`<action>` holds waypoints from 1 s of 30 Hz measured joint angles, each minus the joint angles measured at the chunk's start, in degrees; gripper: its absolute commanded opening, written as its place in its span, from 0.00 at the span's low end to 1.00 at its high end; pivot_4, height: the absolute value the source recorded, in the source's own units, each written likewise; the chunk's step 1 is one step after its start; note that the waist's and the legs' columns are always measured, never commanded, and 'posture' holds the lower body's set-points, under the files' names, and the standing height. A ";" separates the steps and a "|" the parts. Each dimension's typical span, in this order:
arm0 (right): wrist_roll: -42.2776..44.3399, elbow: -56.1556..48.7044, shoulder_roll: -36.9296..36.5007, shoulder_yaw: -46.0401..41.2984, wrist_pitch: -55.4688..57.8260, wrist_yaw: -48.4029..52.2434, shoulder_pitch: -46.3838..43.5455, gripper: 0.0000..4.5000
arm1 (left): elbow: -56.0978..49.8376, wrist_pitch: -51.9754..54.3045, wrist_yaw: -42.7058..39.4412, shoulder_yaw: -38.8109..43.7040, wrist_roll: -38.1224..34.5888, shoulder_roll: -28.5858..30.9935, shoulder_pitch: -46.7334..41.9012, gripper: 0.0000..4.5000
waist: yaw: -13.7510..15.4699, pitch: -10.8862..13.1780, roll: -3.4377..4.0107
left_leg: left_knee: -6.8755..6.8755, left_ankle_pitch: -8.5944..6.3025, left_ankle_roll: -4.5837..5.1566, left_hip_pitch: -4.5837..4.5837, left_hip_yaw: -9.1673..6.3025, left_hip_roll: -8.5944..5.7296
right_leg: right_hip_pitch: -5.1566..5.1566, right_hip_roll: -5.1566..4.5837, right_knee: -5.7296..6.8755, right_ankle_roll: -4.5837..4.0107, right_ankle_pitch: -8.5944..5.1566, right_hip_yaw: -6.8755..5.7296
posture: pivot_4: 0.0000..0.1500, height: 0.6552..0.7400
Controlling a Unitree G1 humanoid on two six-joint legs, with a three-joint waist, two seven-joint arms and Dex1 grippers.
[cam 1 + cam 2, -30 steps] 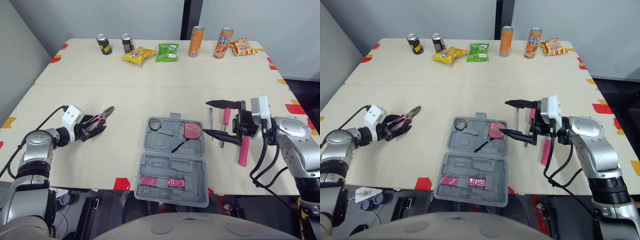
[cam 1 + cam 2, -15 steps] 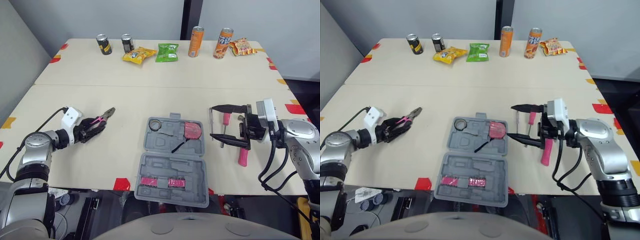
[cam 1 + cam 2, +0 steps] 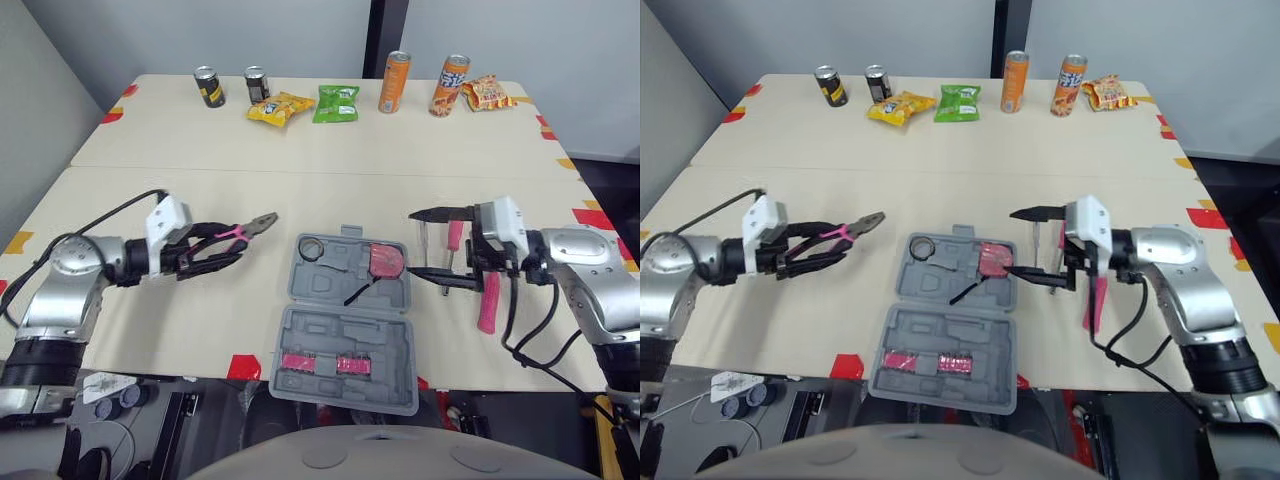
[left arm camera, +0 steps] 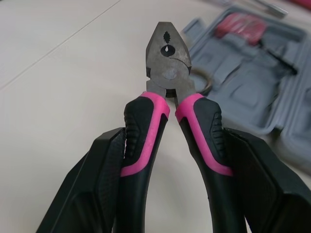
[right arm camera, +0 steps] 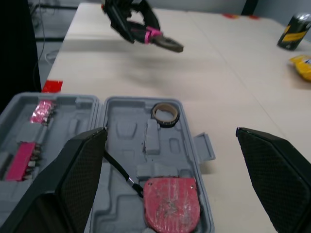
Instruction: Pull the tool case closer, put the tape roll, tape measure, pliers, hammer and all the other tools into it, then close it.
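Beige table (image 3: pixel 300 150) — grey walls (image 3: pixel 280 30)

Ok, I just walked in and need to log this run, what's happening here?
The robot is packing tools. Its left end effector grips the pliers above the table, left of the open tool case. Its right end effector is open and empty by the case's right edge. The tape roll and tape measure lie in the case; the hammer is on the table.

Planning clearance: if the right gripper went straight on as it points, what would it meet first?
Probably the open tool case, at the red tape measure lying in it; the right gripper may sit high enough to pass over.
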 measured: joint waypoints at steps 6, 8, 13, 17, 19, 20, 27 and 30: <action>-7.80 0.38 1.14 6.07 4.27 -6.13 -9.08 1.00 | -2.77 3.59 -2.58 -9.31 2.27 -0.99 -10.56 0.59 | -0.38 0.11 0.08 | -0.08 0.13 -0.17 0.01 0.04 0.03 | -0.08 0.11 0.10 -0.01 0.00 0.11 | 1.00 1.00; -8.12 0.20 2.06 7.59 5.91 -6.29 -10.74 1.00 | -2.45 4.86 -2.83 -12.42 3.51 -2.92 -13.84 0.59 | -0.10 0.17 0.11 | -0.07 0.13 -0.18 -0.02 0.04 0.03 | -0.08 0.12 0.12 0.00 0.00 0.12 | 1.00 1.00; -10.27 -1.94 3.28 12.04 9.87 -7.11 -15.45 1.00 | -2.01 5.39 -3.42 -18.26 5.75 -7.65 -20.26 0.59 | 0.32 0.20 0.13 | -0.01 0.13 -0.24 -0.04 0.05 0.02 | -0.07 0.16 0.34 0.00 0.01 0.20 | 1.00 1.00; -11.96 -2.56 3.28 15.54 15.36 -7.32 -17.38 1.00 | -0.85 5.48 -4.16 -20.79 7.11 -9.93 -22.42 0.59 | 0.54 0.22 0.15 | 0.00 0.13 -0.25 -0.03 0.07 0.02 | -0.06 0.17 0.34 0.02 0.02 0.24 | 1.00 1.00; -13.15 -3.46 3.22 17.63 18.83 -7.68 -18.25 1.00 | 0.14 5.49 -3.97 -21.86 7.80 -11.50 -23.44 0.59 | 0.85 0.23 0.17 | 0.02 0.13 -0.26 -0.03 0.07 0.02 | -0.06 0.18 0.35 0.02 0.02 0.25 | 1.00 1.00; -13.60 -4.05 3.22 18.40 20.22 -7.88 -18.62 1.00 | 0.44 5.52 -3.77 -22.29 7.99 -12.15 -23.88 0.59 | 0.91 0.24 0.17 | 0.02 0.13 -0.26 -0.04 0.06 0.02 | -0.06 0.18 0.35 0.02 0.02 0.24 | 1.00 1.00; -16.50 -4.89 3.35 21.03 26.01 -9.55 -20.77 1.00 | 1.11 6.56 -2.23 -22.70 9.32 -13.98 -24.50 0.59 | 1.26 0.25 0.19 | 0.03 0.13 -0.31 -0.04 0.08 0.03 | -0.06 0.19 0.35 0.03 0.02 0.28 | 1.00 1.00; -17.04 -5.38 3.34 22.19 27.37 -9.49 -21.54 0.83 | 1.11 6.76 -1.93 -22.70 9.58 -14.41 -24.50 0.59 | 1.47 0.25 0.19 | 0.03 0.13 -0.32 -0.03 0.08 0.04 | -0.06 0.19 0.35 0.03 0.02 0.28 | 1.00 1.00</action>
